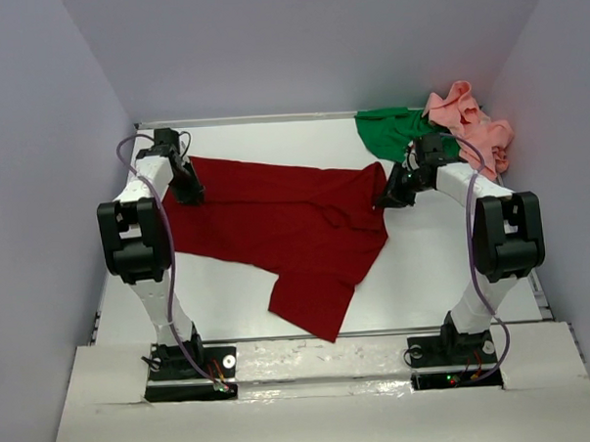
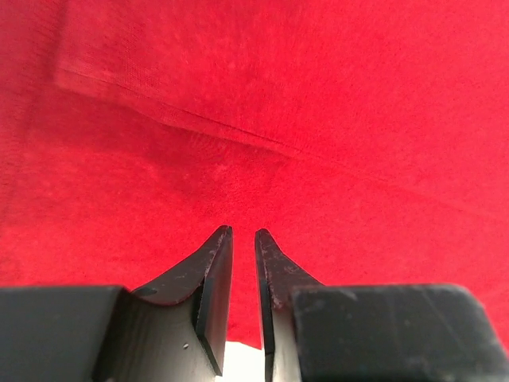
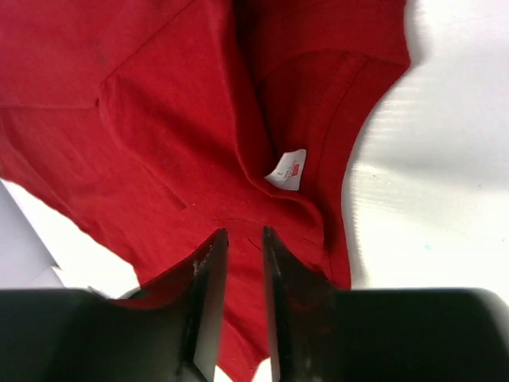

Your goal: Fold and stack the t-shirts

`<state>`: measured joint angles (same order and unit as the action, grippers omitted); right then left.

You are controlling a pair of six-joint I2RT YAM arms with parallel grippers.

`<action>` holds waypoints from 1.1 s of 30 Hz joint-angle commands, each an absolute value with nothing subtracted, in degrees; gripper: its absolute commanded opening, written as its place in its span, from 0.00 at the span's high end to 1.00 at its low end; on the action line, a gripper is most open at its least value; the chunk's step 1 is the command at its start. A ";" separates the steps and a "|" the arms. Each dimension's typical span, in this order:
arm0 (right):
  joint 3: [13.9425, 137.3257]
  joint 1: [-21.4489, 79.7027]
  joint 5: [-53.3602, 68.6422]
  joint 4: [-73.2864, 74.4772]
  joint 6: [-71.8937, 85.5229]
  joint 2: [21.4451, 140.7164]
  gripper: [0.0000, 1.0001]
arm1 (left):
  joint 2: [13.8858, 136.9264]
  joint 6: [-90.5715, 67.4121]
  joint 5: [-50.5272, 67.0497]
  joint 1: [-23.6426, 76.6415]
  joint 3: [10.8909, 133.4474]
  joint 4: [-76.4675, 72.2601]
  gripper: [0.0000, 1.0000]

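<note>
White bench [image 1: 444, 273] with a glossy top, its bare surface bright beside the cloth in the right wrist view [image 3: 429, 199], pale lavender walls [image 1: 317, 44] closed in the left, back and right sides, white board [image 1: 323, 416] lay across the near edge.

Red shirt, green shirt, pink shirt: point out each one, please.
Red shirt [image 1: 276, 227]: top view, middle of the spread cloth.
Green shirt [image 1: 387, 135]: top view, its bare part at the far edge.
Pink shirt [image 1: 461, 108]: top view, upper part of the crumpled heap.
</note>
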<state>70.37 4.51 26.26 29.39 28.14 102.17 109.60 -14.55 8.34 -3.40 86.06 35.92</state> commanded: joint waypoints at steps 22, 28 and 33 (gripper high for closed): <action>79.62 5.80 21.19 27.24 29.54 116.19 1.00 | 119.53 -9.32 0.88 5.00 87.89 46.40 0.76; 84.99 5.80 17.40 28.83 28.04 120.40 1.00 | 118.92 -9.40 -3.16 7.38 86.31 48.78 0.76; 92.70 5.80 16.61 30.93 27.77 124.97 1.00 | 114.45 -10.98 -2.20 8.00 80.17 47.64 0.76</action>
<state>87.74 5.34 20.29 29.56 29.19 122.21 116.73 -10.17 -2.24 7.38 84.73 43.97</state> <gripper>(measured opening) 0.009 0.239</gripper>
